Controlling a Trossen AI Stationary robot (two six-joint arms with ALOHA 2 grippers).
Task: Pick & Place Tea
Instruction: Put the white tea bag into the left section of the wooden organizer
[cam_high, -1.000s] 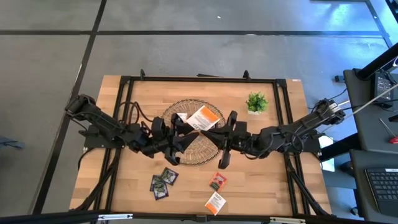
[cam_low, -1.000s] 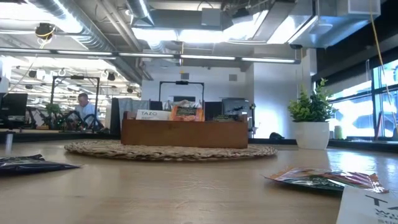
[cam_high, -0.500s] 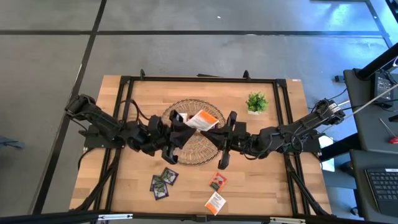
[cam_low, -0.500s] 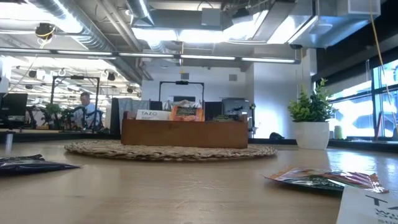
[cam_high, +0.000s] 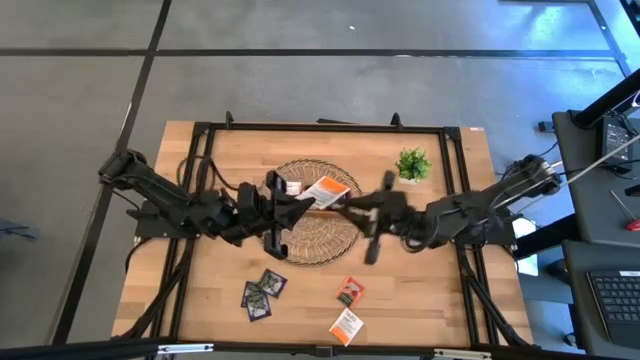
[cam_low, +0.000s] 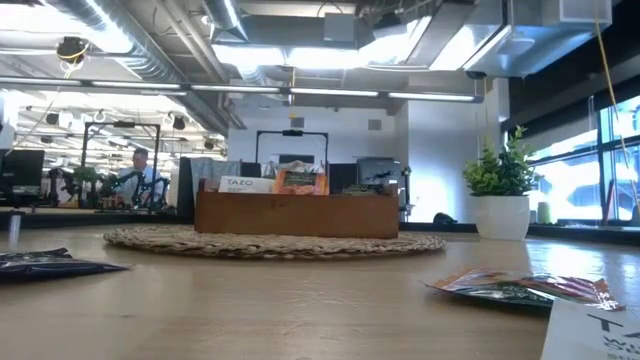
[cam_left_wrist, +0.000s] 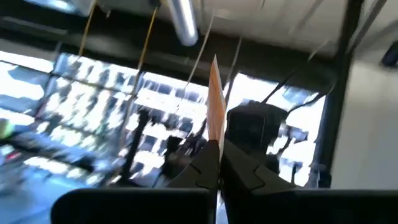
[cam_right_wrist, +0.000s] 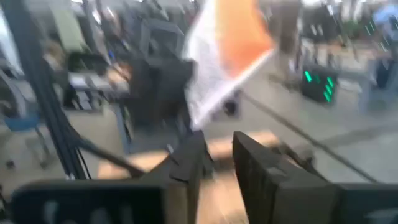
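**Orange-and-white sachet gripped by the left arm over the woven mat**

In the high view, the left gripper (cam_high: 290, 203) is seen above the round woven mat (cam_high: 335, 243), with a white-and-orange tea sachet (cam_high: 322, 191) held up between it and the right gripper (cam_high: 352, 203). The sachet is flat and square, about half white and half orange.

In the left wrist view, the fingers (cam_left_wrist: 202, 168) are closed on the sachet's lower edge (cam_left_wrist: 215, 109), which is seen edge-on as a thin orange strip. In the right wrist view, the sachet's broad face (cam_right_wrist: 229, 53) is shown beyond the right fingers (cam_right_wrist: 189, 163), which stand parted with nothing between them.

3 dark sachets (cam_high: 262, 291), 1 red sachet (cam_high: 350, 291) and 1 orange sachet (cam_high: 346, 326) lie on the table (cam_high: 440, 300) nearer the front edge. The low view shows the wooden tray (cam_low: 297, 213) on the mat.
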